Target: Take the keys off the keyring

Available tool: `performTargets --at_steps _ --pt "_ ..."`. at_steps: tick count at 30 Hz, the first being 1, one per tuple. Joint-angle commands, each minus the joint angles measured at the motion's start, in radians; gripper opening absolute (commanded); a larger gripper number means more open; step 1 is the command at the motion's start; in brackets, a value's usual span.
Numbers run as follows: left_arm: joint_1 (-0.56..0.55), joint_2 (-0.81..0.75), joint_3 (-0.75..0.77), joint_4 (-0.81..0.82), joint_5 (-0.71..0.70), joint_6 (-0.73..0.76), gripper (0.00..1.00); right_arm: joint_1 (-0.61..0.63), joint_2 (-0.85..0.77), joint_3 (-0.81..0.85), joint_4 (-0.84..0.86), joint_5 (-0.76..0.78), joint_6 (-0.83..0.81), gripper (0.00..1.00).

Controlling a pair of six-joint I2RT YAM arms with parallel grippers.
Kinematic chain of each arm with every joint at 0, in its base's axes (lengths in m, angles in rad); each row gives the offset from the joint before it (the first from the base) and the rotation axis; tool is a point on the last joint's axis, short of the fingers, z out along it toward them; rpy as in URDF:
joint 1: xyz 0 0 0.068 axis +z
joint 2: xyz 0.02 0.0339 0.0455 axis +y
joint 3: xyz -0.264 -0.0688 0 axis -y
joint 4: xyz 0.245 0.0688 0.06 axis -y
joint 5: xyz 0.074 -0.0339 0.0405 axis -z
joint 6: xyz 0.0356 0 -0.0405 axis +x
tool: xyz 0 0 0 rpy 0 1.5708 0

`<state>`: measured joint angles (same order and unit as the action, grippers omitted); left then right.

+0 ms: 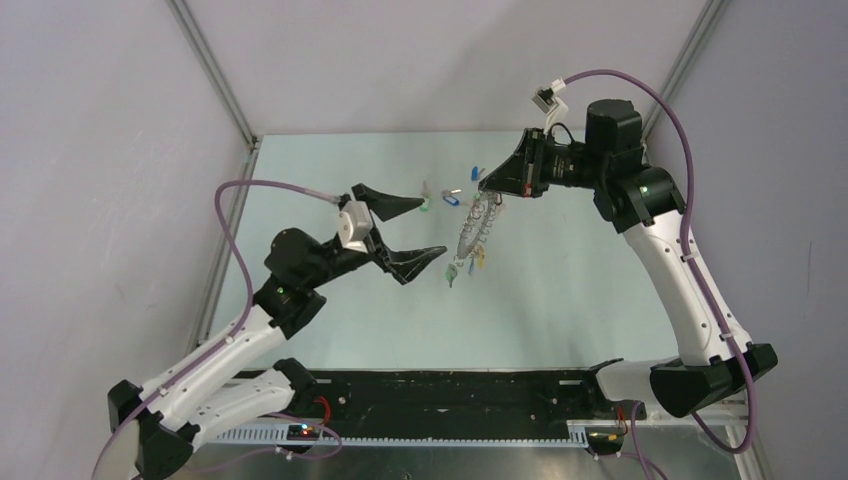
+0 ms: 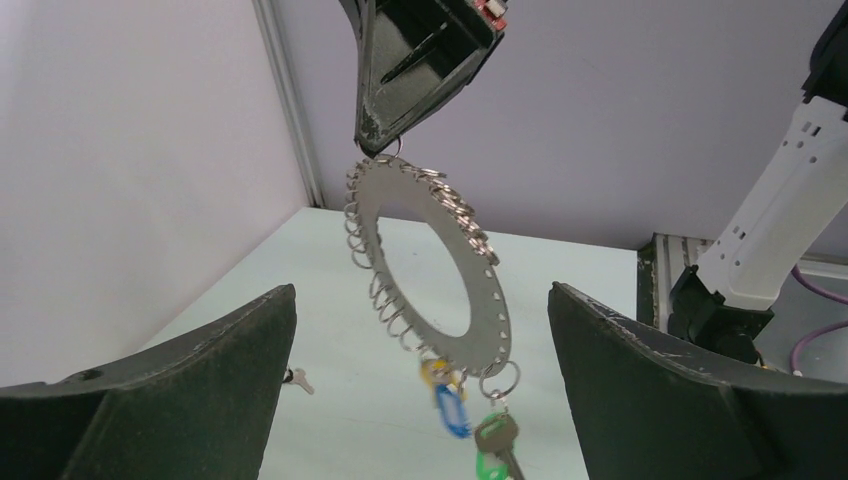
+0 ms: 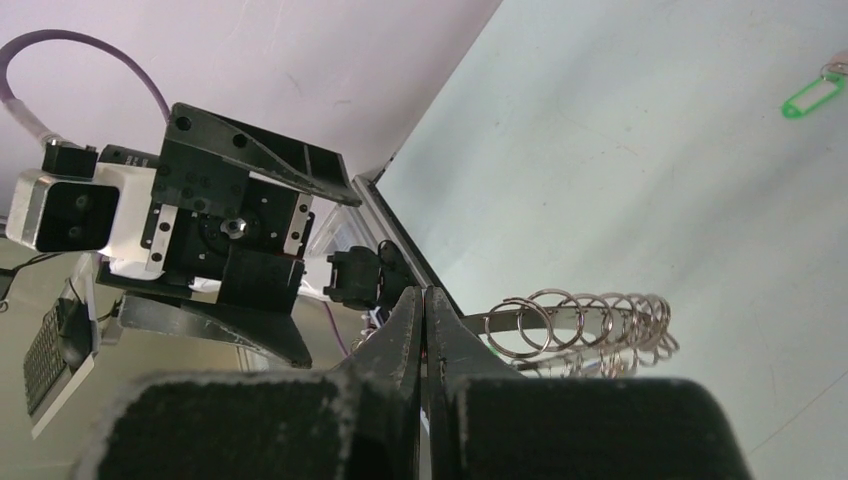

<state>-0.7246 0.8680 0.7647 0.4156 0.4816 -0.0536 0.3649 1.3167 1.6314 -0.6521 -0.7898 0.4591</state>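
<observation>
My right gripper [image 1: 487,190] is shut on the top edge of the keyring [image 1: 476,230] and holds it hanging above the table. In the left wrist view the keyring [image 2: 492,315] hangs from the right gripper [image 2: 383,135], with several small split rings along its rim. A key with a blue tag [image 2: 452,410] and a key with a green tag [image 2: 497,440] dangle from its bottom. My left gripper [image 1: 435,227] is open and empty, its fingers [image 2: 230,370] wide apart either side of the ring and not touching it. The right wrist view shows the ring [image 3: 560,320] edge-on beside the shut fingertips [image 3: 425,295].
Loose tagged keys lie on the table behind the ring: a green one [image 1: 428,203], a blue one [image 1: 452,196] and another blue one [image 1: 476,172]. One green-tagged key also shows in the right wrist view [image 3: 812,95]. One blue-tagged key [image 2: 298,378] lies left of the ring. Walls close off the back and both sides.
</observation>
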Motion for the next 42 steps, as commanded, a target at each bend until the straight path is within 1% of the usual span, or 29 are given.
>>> performTargets --at_steps 1,5,10,12,13,14,15,17,18,19,20,21,22,23,24,25,26,28,30,31,32,33,34,35,37,38,40,41,42 --pt "-0.005 0.045 0.020 -0.007 -0.045 -0.030 0.98 0.004 -0.001 0.058 0.036 0.000 0.003 0.00" --pt "-0.023 0.128 0.074 -0.007 -0.006 -0.056 0.98 0.005 0.003 0.065 0.038 0.011 0.011 0.00" --pt "-0.062 0.188 0.101 -0.007 -0.042 -0.011 0.98 0.006 0.003 0.065 0.044 0.030 0.016 0.00" --pt "-0.065 0.207 0.112 -0.007 -0.075 -0.010 0.90 0.007 0.004 0.065 0.044 0.030 0.017 0.00" --pt "-0.065 0.217 0.118 -0.011 -0.106 -0.008 0.72 0.010 0.001 0.063 0.043 0.028 0.014 0.00" --pt "-0.065 0.220 0.120 -0.013 -0.123 -0.006 0.59 0.012 -0.001 0.061 0.043 0.024 0.012 0.00" --pt "-0.063 0.226 0.124 -0.017 -0.149 -0.007 0.32 0.014 -0.003 0.059 0.041 0.024 0.005 0.00" --pt "-0.057 0.228 0.132 -0.030 -0.173 -0.015 0.05 0.016 -0.009 0.052 0.031 0.033 -0.011 0.00" --pt "-0.054 0.227 0.137 -0.035 -0.174 -0.030 0.03 0.016 -0.012 0.051 0.016 0.039 -0.021 0.04" --pt "-0.043 0.218 0.139 -0.052 -0.162 -0.038 0.01 0.014 -0.014 0.049 0.006 0.039 -0.051 0.12" --pt "-0.036 0.212 0.141 -0.072 -0.146 -0.060 0.00 0.009 -0.020 0.045 -0.011 0.038 -0.069 0.40" --pt "-0.013 0.199 0.141 -0.081 -0.133 -0.078 0.00 0.006 -0.024 0.034 -0.018 0.039 -0.103 0.51" --pt "0.019 0.188 0.143 -0.101 -0.090 -0.115 0.00 -0.008 -0.036 0.027 -0.024 0.044 -0.117 0.68" --pt "0.038 0.178 0.143 -0.109 -0.061 -0.139 0.00 -0.018 -0.054 0.002 -0.020 0.053 -0.138 0.76" --pt "0.059 0.174 0.140 -0.118 0.015 -0.184 0.00 -0.038 -0.074 -0.018 0.001 0.057 -0.145 0.86" --pt "0.097 0.163 0.138 -0.122 0.049 -0.203 0.00 -0.046 -0.087 -0.065 0.019 0.059 -0.158 0.90" --pt "0.125 0.156 0.132 -0.131 0.112 -0.231 0.00 -0.062 -0.120 -0.120 0.062 0.060 -0.164 0.96" --pt "0.151 0.130 0.123 -0.153 0.180 -0.249 0.00 -0.064 -0.170 -0.201 0.132 0.063 -0.185 0.99" --pt "0.159 0.092 0.118 -0.177 0.212 -0.249 0.00 -0.032 -0.213 -0.266 0.190 0.036 -0.221 0.99" --pt "0.161 0.083 0.118 -0.185 0.218 -0.248 0.00 -0.013 -0.223 -0.277 0.196 0.023 -0.291 1.00" --pt "0.163 0.070 0.119 -0.199 0.232 -0.245 0.00 0.036 -0.244 -0.296 0.197 0.029 -0.369 1.00" --pt "0.163 0.065 0.120 -0.205 0.246 -0.241 0.00 0.061 -0.268 -0.310 0.208 0.063 -0.406 1.00" --pt "0.165 0.058 0.127 -0.218 0.252 -0.238 0.00 0.113 -0.282 -0.343 0.222 0.089 -0.459 1.00" --pt "0.166 0.054 0.130 -0.223 0.268 -0.231 0.00 0.136 -0.305 -0.363 0.265 0.145 -0.481 0.99" --pt "0.171 0.050 0.141 -0.232 0.289 -0.225 0.00 0.190 -0.326 -0.418 0.335 0.186 -0.514 0.99" --pt "0.176 0.049 0.152 -0.236 0.296 -0.225 0.00 0.195 -0.328 -0.439 0.353 0.192 -0.518 0.98" --pt "0.180 0.050 0.169 -0.237 0.315 -0.229 0.00 0.201 -0.321 -0.449 0.386 0.180 -0.528 0.93" --pt "0.181 0.051 0.180 -0.238 0.322 -0.231 0.00 0.202 -0.312 -0.451 0.404 0.157 -0.529 0.88" --pt "0.183 0.052 0.185 -0.238 0.325 -0.231 0.00 0.203 -0.307 -0.451 0.413 0.147 -0.521 0.86"
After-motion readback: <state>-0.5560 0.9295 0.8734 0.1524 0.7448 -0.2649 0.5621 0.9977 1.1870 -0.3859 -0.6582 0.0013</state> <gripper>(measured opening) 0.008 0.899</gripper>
